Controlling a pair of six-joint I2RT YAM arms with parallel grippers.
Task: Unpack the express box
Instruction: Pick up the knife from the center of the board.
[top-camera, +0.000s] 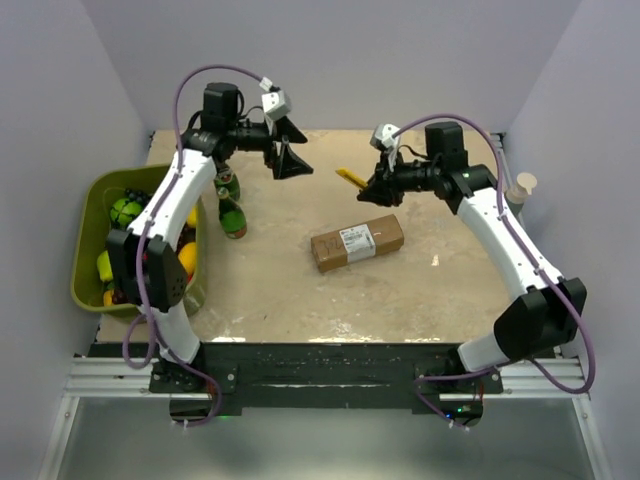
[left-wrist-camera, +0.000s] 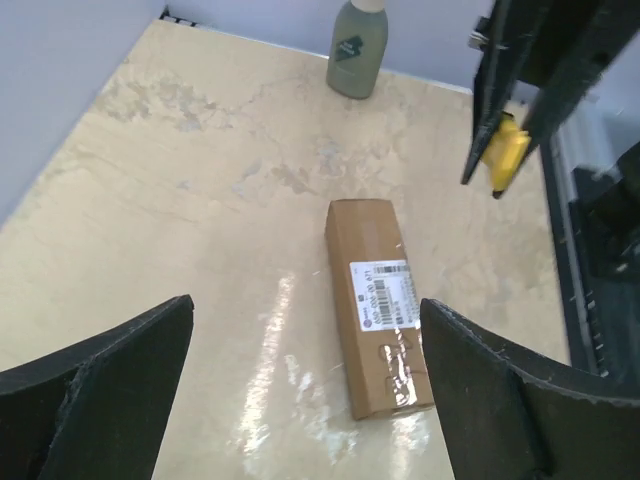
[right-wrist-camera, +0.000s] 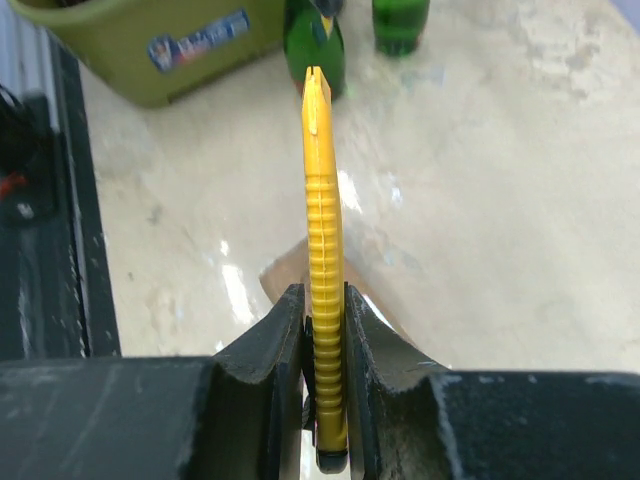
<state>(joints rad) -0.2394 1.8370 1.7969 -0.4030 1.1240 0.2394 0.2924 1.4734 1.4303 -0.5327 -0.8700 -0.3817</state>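
Brown cardboard, your express box (top-camera: 330, 250) lies flat in the middle of the table (top-camera: 270, 290), label (top-camera: 358, 240) up, touching neither gripper. Your right gripper (right-wrist-camera: 325, 330) is clamped on the yellow utility knife (right-wrist-camera: 322, 230), whose lower end shows between its fingers; your left gripper (top-camera: 291, 146) hangs with jaws wide apart, holding nothing.

Lab enclosure: plain white walls (top-camera: 330, 60), aluminium rail (top-camera: 110, 376).
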